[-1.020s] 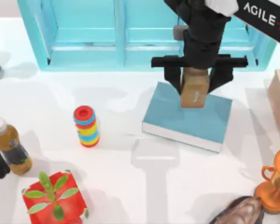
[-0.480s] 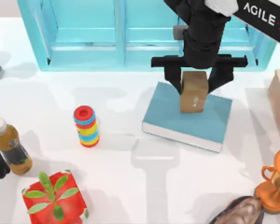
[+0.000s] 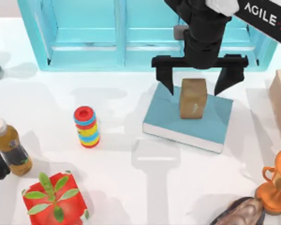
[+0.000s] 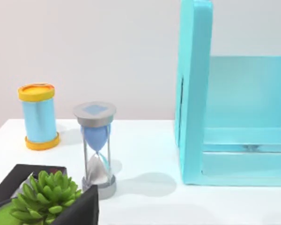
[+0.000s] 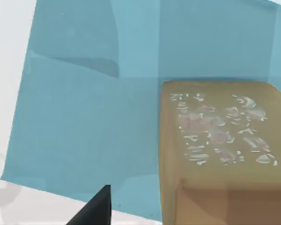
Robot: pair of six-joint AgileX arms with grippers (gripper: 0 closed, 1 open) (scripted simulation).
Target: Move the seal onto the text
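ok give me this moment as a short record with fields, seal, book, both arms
seal: tan block standing upright on the book, free of both fingers
text: teal book flat on the table in front of the shelf unit
right end effector: open, fingers either side of the seal, not touching
left arm: parked at the table's left edge, by the bottle
task state: seal placed and released

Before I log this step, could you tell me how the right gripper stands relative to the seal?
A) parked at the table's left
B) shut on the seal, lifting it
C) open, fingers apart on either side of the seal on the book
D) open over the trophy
C: the right gripper is open, its fingers clear of the seal, which stands upright on the book.
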